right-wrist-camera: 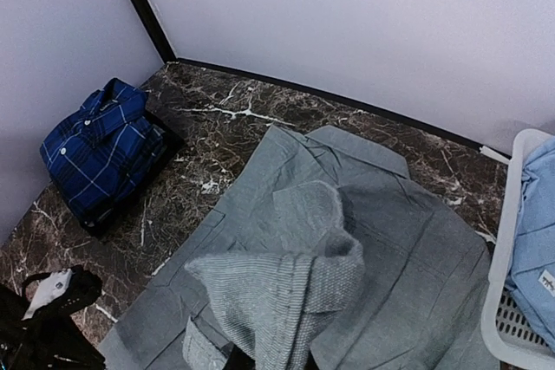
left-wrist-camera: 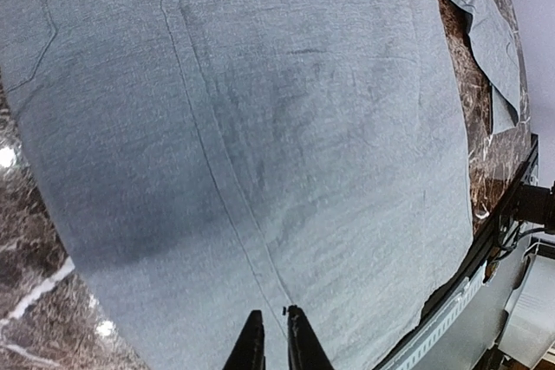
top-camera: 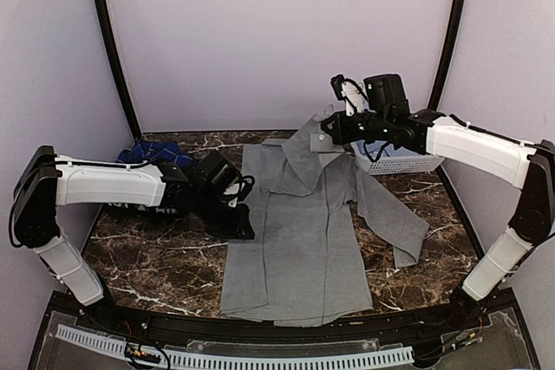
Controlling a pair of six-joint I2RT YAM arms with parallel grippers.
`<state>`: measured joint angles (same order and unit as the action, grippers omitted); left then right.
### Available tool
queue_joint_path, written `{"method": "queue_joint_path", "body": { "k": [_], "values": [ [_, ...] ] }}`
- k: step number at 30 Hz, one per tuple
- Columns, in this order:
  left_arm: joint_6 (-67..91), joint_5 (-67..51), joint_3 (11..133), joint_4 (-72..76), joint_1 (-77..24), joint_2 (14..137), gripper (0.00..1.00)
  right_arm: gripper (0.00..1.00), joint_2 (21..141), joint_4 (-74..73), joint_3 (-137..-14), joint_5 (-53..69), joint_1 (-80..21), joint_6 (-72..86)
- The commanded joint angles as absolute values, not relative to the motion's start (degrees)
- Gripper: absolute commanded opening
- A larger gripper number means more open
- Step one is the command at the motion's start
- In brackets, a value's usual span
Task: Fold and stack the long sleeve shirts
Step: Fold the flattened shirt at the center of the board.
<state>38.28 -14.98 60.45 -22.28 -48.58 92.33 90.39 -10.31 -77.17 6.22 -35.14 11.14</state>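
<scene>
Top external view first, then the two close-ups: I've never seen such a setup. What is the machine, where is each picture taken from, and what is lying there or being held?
These are two robot arms bolted at the near edge of a marble table, each ending in a two-finger gripper. The top view looks down from above and behind them, so the left arm is on the left and the right arm on the right. The other two pictures come from cameras on the wrists.

A grey shirt lies spread on the table. The right gripper is shut on a bunched part of it, raised at the far end. The left gripper is at the shirt's left side with its fingers close together. Whether it pinches cloth is unclear.

A folded blue plaid shirt sits at the far left. A light blue shirt lies in the white basket.
</scene>
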Motion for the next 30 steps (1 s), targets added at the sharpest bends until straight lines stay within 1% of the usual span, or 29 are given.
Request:
{"method": "queue_joint_path", "body": {
  "k": [1,6,13,25,30],
  "values": [
    [38.91,-18.23,59.70,-14.14,-48.08,97.33,0.09,0.00,91.42,-8.59,-74.82,8.58,-35.38,14.36],
    [40.38,-19.03,59.81,-10.64,-48.08,102.91,0.09,0.00,92.58,-8.92,-71.89,10.11,-35.63,16.23],
    [42.30,-17.88,58.29,-13.68,-48.08,106.05,0.09,0.00,93.43,-9.44,-70.41,10.68,-38.04,16.59],
    [42.35,-17.67,58.87,-16.72,-47.65,98.88,0.09,0.00,95.28,-12.13,-72.30,11.95,-43.66,16.62],
    [43.10,-14.24,60.26,-20.95,-45.71,95.33,0.09,0.00,96.73,-11.57,-72.29,14.44,-46.89,18.31]
  ]
}}
